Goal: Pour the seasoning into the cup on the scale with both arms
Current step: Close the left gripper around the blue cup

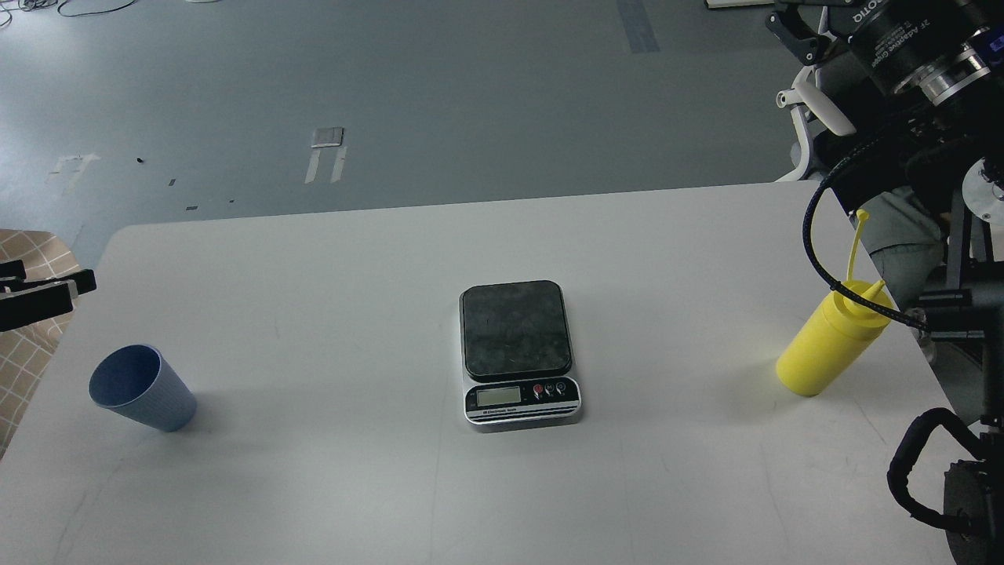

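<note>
Cup [143, 388]: light blue, ribbed, on the table [329, 486] at the lower left of the frame. It stands alone, well apart from the scale.
Scale [520, 353]: at the centre of the frame, its dark plate is bare, its display and buttons face the bottom edge.
Seasoning [831, 339]: yellow bottle at the right of the frame, upright on its base, nozzle and thin tether pointing up.
Left pincer [47, 292]: at the left edge of the frame, above the cup in the picture. Two dark fingers show with a gap between them, so it is wide open and it pinches nothing.
Right pincer [796, 31]: at the upper right corner, only partly in the frame. I cannot tell if the fingers are spread or pressed together.
Key relation: the cup lies below and slightly to the right of the left pincer, and this arm is clearly the nearer one. The cup's long axis is about vertical, its open mouth up. The bottle lies far below the right pincer.
Step in hand: in my judgement nothing is done yet; the cup must go on the scale first.
Writing: "2F Adaptive Gripper" on the right wrist, partly readable. The scale carries a small line of text, too small to read with certainty.
</note>
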